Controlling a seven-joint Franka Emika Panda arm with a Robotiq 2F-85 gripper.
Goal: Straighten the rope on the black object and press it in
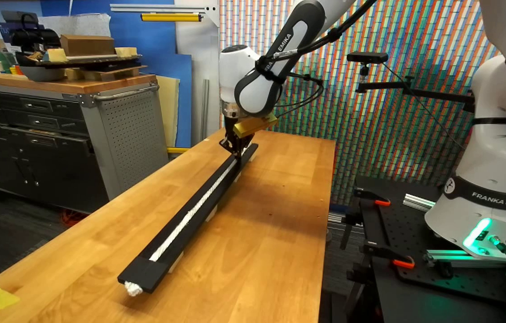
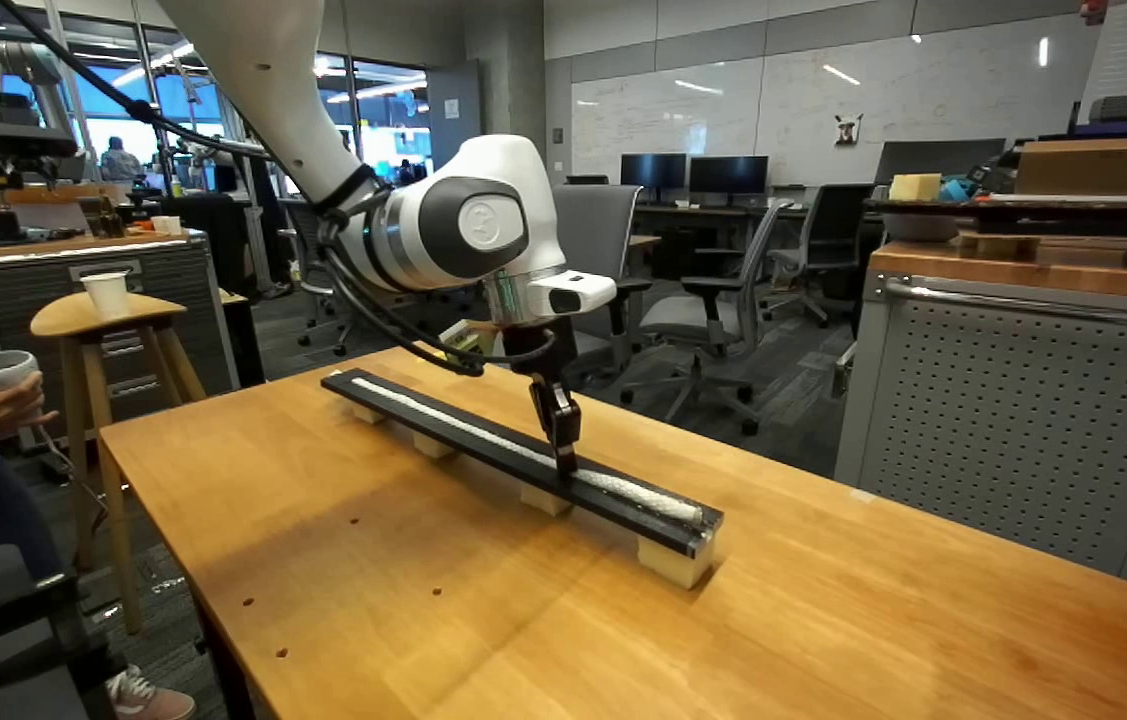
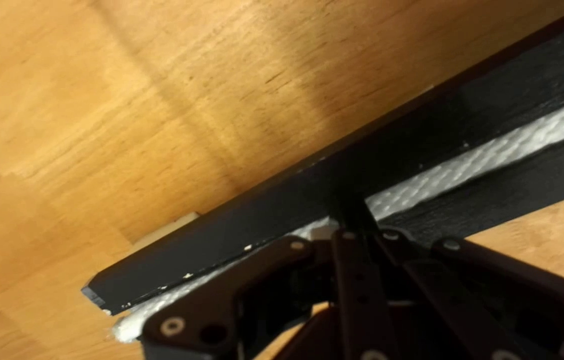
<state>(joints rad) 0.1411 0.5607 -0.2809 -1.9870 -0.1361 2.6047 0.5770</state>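
can't separate tip of the gripper (image 3: 354,210) from the black bar (image 3: 261,220) in the wrist view, nor tell pressing on the rope (image 1: 195,210) from hovering just over it. lose the rope beneath the gripper and again under the bar's end piece (image 1: 143,270), well away from it. read "franka emika" on the robot base (image 1: 497,198), well apart from the gripper, and "emika" on the arm link (image 1: 291,40) above it. see jaws closed together, holding nothing visible. find the rope along the bar's slot, directly under the gripper and out to both sides.
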